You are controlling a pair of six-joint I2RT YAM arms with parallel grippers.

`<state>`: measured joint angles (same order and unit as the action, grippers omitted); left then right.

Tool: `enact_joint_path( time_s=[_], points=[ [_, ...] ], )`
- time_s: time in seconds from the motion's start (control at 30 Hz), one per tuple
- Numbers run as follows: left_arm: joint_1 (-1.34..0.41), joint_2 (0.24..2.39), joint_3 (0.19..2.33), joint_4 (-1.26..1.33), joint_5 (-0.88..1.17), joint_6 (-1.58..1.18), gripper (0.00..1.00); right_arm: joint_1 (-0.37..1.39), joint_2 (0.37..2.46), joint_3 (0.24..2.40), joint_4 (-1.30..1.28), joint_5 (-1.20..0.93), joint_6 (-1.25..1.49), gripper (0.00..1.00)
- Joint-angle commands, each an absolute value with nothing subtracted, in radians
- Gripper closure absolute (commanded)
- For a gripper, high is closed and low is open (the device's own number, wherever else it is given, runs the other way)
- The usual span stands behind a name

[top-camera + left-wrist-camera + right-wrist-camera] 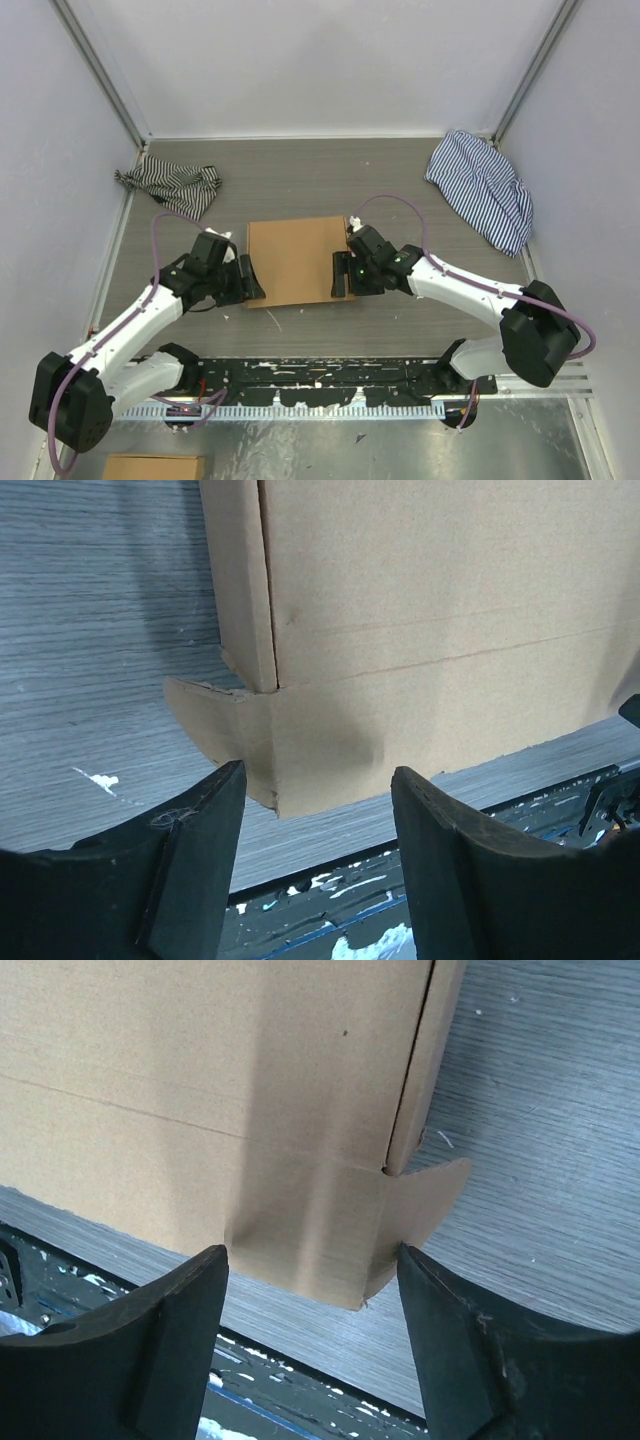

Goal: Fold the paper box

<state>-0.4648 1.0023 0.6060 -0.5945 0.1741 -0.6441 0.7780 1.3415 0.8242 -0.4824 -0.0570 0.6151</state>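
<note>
paper box (293, 262) lies on desk (300, 180) | left claw (247, 278) released at near-left corner | right claw (340, 274) released at near-right corner, seemingly not touching

The paper box (295, 262) lies central on the table (400, 180), the left gripper (245, 280) at its left edge and the right gripper (340, 273) at its right edge. One cloth (172, 183) lies far left, a second cloth (482, 190) far right.

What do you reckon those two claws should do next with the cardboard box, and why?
Probably ease both inward to tuck in the corner ears. The paper box lies flat and closed, but the left ear juts out in front of the open left gripper, and the right ear juts out in front of the open right gripper.
</note>
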Motion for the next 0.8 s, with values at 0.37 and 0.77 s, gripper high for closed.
enact_joint_path(
  time_s=[0.37,0.77],
  points=[
    [-0.465,0.96,0.517,-0.493,0.21,-0.722,0.32,0.803,1.287,0.775,-0.369,-0.072,0.617,0.0],
    [-0.465,0.97,0.525,-0.455,0.338,-0.766,0.33,0.82,1.281,0.787,-0.342,-0.144,0.64,0.02]
  ],
)
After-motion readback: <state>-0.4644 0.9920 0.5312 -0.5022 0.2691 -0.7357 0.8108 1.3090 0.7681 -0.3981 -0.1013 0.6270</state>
